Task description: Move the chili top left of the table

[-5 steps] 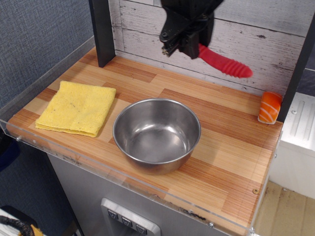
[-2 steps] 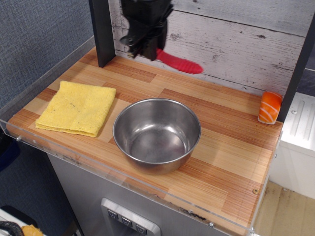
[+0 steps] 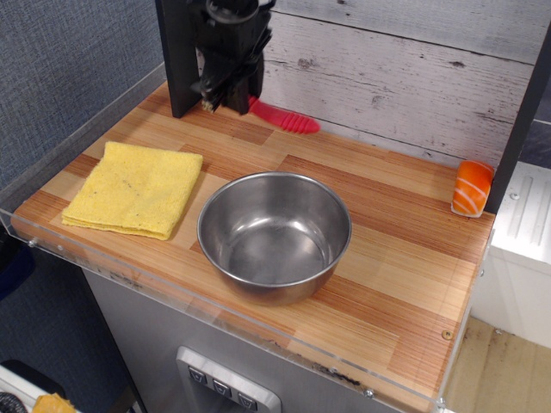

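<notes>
- Tool point(image 3: 225, 93) sits at about 11 o'clock over the bench point(image 3: 405, 284), right beside the dark upright post point(image 3: 179, 56) at the back-left corner.
- It's clamped on the chili point(image 3: 288, 120): one end is hidden inside the tool, and the red ribbed part sticks out toward 4 o'clock from it.
- Chili is tilted slightly down at its free tip, low over the back edge of the bench, in front of the whitewashed plank wall point(image 3: 405, 77). Can't tell whether the tip touches the wood.
- The chili's silver head isn't visible; the tool body covers that end.
- Steel bowl point(image 3: 274, 232) sits near bench centre, upright, at 6 o'clock from the chili and well apart from it.
- Folded yellow cloth point(image 3: 133, 189) lies flat at 9 o'clock of the bowl, just beside it, and at 7 o'clock below the tool.
- Orange-and-white sushi piece point(image 3: 472, 188) stands at the far right edge, about 2 o'clock from the bowl, against the dark right-hand post point(image 3: 525, 103).
- Clear acrylic rim point(image 3: 215, 323) runs along the front edge of the bench.
</notes>
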Controlling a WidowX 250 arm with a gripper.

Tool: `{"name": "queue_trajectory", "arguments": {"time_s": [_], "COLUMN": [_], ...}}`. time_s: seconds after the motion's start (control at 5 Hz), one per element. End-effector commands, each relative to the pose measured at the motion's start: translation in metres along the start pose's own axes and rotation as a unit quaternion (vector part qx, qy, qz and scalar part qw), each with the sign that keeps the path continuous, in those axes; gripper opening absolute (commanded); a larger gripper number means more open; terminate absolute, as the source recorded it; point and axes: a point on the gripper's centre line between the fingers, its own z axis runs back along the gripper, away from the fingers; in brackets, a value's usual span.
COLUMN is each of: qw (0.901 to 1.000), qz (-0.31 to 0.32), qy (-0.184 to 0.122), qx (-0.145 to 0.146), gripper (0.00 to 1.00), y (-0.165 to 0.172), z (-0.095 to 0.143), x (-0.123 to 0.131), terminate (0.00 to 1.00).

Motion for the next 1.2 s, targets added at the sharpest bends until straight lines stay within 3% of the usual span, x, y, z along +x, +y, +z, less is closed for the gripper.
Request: {"name": "queue_trajectory", "arguments": {"time_s": [0.0, 0.4, 0.6, 1.0], "qw": [1.0000, 0.9999, 0.9994, 0.9992], "qz": [0.004, -0.010, -0.010, -0.004], "qy": [-0.004, 0.010, 0.029, 0.037], "qx": [-0.002, 0.008, 0.016, 0.014], "gripper": [0.00, 0.00, 1.00, 1.00], "y": [0.000, 0.006, 0.003, 0.002], "z": [-0.027, -0.049, -0.046, -0.040], "x": [0.018, 0.011, 0.010, 0.005], "terminate": [0.00, 0.00, 0.00, 0.00]}}
